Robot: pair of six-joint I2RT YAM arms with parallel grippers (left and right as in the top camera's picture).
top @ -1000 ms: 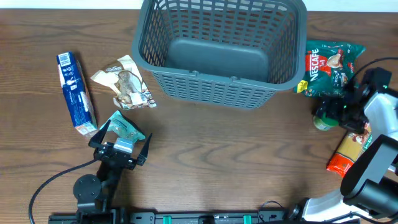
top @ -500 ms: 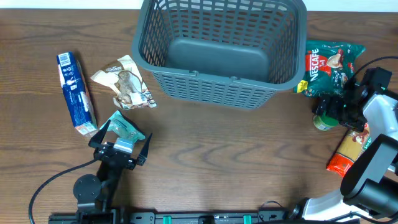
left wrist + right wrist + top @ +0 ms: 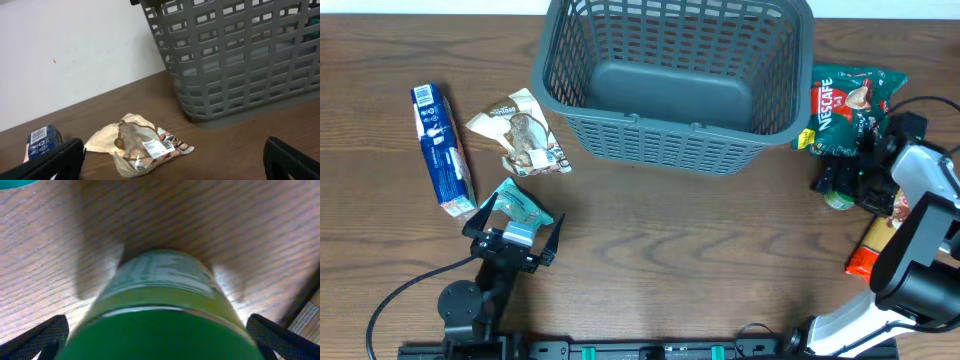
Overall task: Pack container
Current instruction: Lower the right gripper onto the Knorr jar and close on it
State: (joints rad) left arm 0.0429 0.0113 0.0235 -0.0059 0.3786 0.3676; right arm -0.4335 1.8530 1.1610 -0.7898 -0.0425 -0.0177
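Your basket (image 3: 675,80) sits at 12 o'clock on the surface (image 3: 700,260). It is upright, and no goods show inside it from overhead.

Your left claw (image 3: 520,222) is at 8 o'clock, spread wide and holding nothing. A teal packet (image 3: 523,206) lies on the table, well below its fingertips. In the left wrist view both fingers (image 3: 55,160) stand far apart at the bottom corners. A tan pouch (image 3: 137,145) lies ahead of them, and the basket wall (image 3: 235,60) rises at 1 o'clock. From overhead that tan pouch (image 3: 520,132) is just beside the basket's 8 o'clock corner. A blue pack (image 3: 442,150) lies farther out, at 9 o'clock.

Your right claw (image 3: 840,186) is at 3 o'clock, over a green jar (image 3: 837,200). In the right wrist view the jar (image 3: 165,305) fills the space between the two fingers (image 3: 35,340). They sit out at the frame corners, so the claw is parted around the jar rather than clamped. A coffee bag (image 3: 850,105) lies at the jar's 12 o'clock, near the basket's side. An orange pack (image 3: 868,252) lies at the jar's 5 o'clock.
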